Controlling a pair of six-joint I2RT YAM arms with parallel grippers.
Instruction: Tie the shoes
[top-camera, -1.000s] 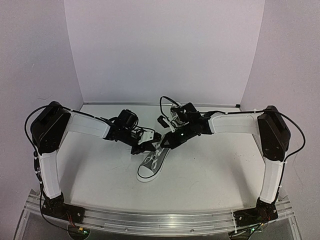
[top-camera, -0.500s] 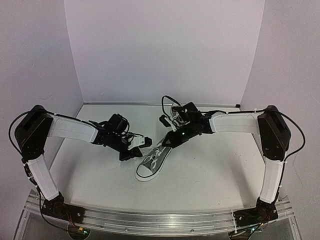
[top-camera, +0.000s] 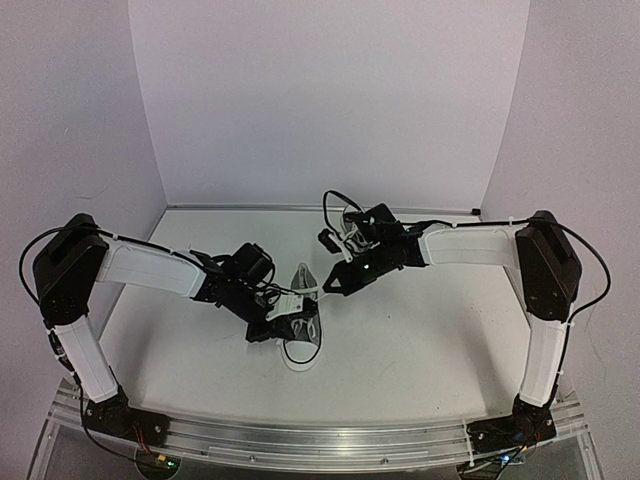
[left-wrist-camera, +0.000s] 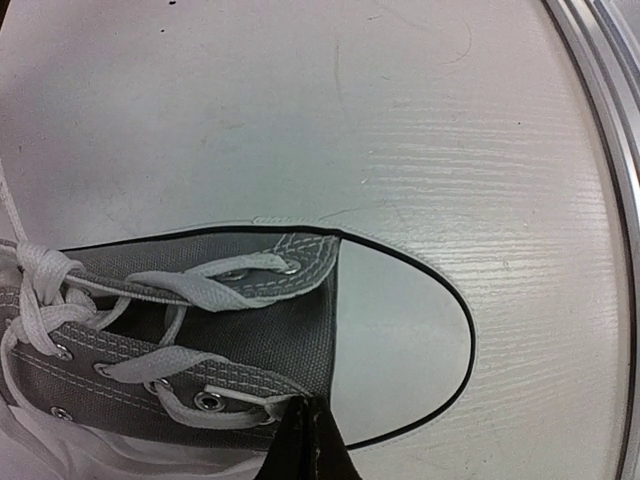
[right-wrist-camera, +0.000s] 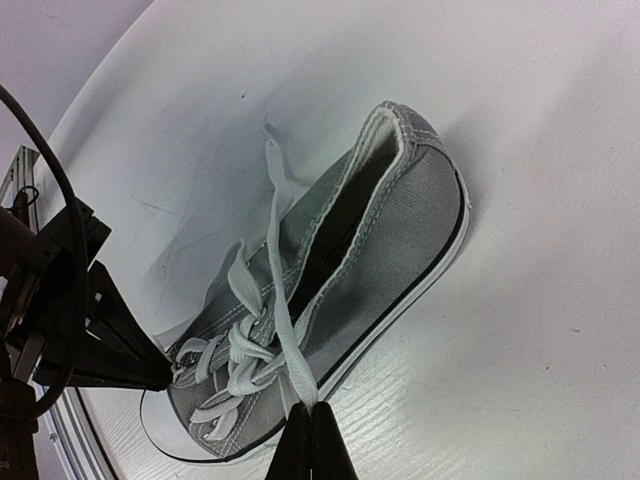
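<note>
One shoe, grey canvas, on the table toward the near edge. Its long axis runs near to far, with the white toe cap pointing at the arm bases and the heel opening away.

One left gripper, the nearer of the two, on the shoe's left-arm side by the toe. Its jaws are closed to a sliver and the tip presses the canvas at the lowest eyelet. Whether cloth is pinched cannot be told.

One lace, white, drawn sideways across the shoe's right side.

One right gripper, beside the shoe on its right, level with the opening, clamped on that lace.

Judgement: the coming pull likely runs rightward across the shoe's axis, with the left tip pinning the toe end.
</note>
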